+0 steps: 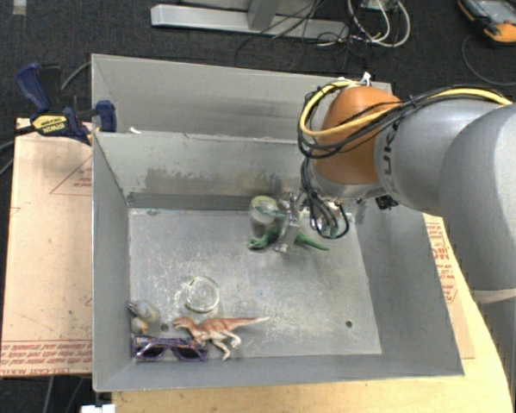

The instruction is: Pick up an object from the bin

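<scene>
The tool (285, 229) hangs over a green toy (315, 242).

**Colours in the Bin**

The bin (243, 166) is dull grey metal, its floor mottled with pale scuffs. The silvery tool (289, 231) sits under an orange cover (357, 133) looped with yellow and black cables (454, 93). Right at the tool is a green toy (315, 242), beside a clear, green-tinged cup (263, 214). Well apart from the tool are a tan-orange dinosaur (217, 328), purple sunglasses (169, 349) and a clear round piece (201, 294).
</scene>
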`<action>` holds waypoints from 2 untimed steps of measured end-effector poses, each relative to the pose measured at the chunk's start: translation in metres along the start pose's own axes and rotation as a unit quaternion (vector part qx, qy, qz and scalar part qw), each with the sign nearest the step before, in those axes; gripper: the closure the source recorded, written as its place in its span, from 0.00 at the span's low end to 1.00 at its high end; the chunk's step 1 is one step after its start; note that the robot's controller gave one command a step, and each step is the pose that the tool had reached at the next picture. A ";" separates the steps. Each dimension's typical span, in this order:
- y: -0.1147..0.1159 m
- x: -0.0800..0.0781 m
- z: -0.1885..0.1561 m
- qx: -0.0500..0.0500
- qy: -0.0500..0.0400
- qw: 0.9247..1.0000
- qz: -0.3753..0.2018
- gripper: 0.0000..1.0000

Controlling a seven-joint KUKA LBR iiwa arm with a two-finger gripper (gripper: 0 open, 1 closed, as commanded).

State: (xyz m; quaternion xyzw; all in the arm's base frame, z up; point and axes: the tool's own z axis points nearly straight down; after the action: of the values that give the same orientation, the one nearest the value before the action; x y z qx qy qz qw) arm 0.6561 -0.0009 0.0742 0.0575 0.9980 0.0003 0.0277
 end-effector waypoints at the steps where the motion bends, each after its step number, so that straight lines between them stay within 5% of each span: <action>1: 0.001 0.000 0.000 0.001 -0.001 1.000 -0.014 1.00; 2: 0.004 0.006 -0.001 0.000 -0.006 1.000 -0.008 1.00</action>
State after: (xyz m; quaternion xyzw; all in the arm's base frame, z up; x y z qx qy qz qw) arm 0.6506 0.0038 0.0747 0.0494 0.9982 -0.0001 0.0338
